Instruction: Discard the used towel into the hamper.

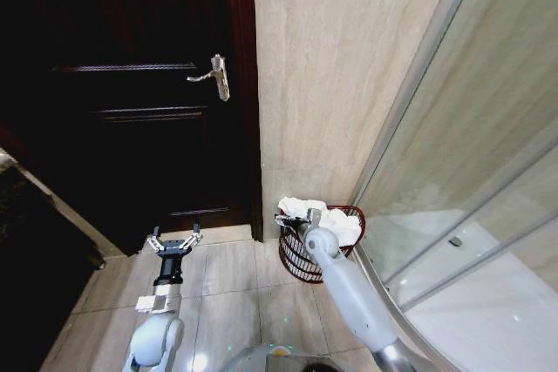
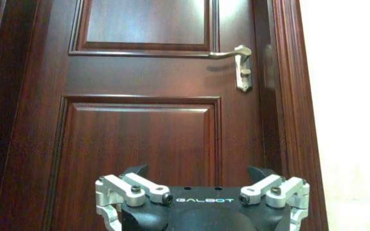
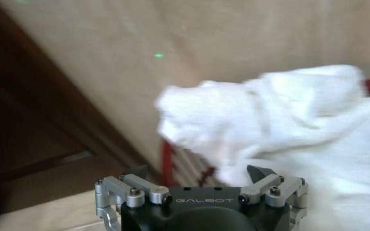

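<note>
The hamper (image 1: 301,260), a dark red-brown wire basket, stands on the floor in the corner between the tiled wall and the glass shower screen. The white towel (image 1: 336,222) lies bunched in its top, spilling over the rim. My right gripper (image 1: 289,219) hovers at the hamper's near-left rim, open, right beside the towel. In the right wrist view the towel (image 3: 288,120) sits just past the open right gripper (image 3: 201,174), with the hamper's red wires (image 3: 167,161) below it. My left gripper (image 1: 176,238) is held low and open, facing the door.
A dark wooden door (image 1: 131,84) with a metal lever handle (image 1: 216,76) stands shut on the left; the handle (image 2: 240,65) is well above the left gripper (image 2: 198,172). The curved shower screen (image 1: 453,172) bounds the right. Beige floor tiles (image 1: 235,285) lie in front.
</note>
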`<state>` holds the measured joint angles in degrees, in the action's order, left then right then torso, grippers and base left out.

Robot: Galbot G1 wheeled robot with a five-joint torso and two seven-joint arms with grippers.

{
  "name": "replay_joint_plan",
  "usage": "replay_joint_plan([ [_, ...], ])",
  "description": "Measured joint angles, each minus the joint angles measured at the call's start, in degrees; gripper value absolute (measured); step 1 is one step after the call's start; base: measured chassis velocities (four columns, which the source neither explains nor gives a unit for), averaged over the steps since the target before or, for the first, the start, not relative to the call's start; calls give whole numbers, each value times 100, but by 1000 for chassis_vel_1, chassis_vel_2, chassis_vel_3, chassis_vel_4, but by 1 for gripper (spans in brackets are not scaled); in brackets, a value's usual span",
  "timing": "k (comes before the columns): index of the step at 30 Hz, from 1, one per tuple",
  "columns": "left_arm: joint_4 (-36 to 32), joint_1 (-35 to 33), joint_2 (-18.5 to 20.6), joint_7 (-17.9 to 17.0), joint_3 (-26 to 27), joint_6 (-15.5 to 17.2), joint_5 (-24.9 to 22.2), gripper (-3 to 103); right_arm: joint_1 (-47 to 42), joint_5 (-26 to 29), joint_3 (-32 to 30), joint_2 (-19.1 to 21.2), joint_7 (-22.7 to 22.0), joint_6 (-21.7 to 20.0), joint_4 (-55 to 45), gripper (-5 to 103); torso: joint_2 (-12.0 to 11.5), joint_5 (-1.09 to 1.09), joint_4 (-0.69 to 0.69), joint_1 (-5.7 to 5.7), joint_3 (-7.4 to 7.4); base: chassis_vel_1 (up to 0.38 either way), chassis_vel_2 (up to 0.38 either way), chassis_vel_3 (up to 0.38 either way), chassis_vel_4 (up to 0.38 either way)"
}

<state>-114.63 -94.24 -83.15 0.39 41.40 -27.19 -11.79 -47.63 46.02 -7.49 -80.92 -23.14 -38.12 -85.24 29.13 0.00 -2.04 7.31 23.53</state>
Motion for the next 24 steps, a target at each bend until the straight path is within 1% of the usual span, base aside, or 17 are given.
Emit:
replay_joint_plan([
  [5, 19, 9, 73, 13, 24, 21, -18, 100, -139, 3, -185, 206, -64, -90, -157, 100, 0, 1, 3, 0, 0, 0, 0, 0, 0],
  [8, 102, 53, 91, 37, -57, 39, 12, 100, -438, 269, -418, 450, -209, -166, -574, 100, 0, 0, 3, 0, 0, 0, 0, 0, 0],
  [13, 123, 40, 107, 48, -212, 67, 97, 100, -652, 469, -696, 633, -248, -301, -766, 100, 0, 0, 2, 0, 0, 0, 0, 0, 0],
  [17, 123, 62, 103, 56, -246, 90, 160, 100, -655, 490, -795, 693, -166, -366, -647, 100, 0, 0, 2, -1, -1, 0, 0, 0, 0],
  [22, 63, 73, 63, 67, -241, 154, 215, 100, -509, 478, -787, 752, -34, -379, -248, 100, 1, 0, 1, 0, -1, 0, 0, 0, 0],
  [24, 37, 58, 54, 70, -217, 168, 231, 100, -397, 447, -754, 729, 131, -379, 20, 100, 0, 0, 1, 0, -1, 0, 0, 0, 0],
])
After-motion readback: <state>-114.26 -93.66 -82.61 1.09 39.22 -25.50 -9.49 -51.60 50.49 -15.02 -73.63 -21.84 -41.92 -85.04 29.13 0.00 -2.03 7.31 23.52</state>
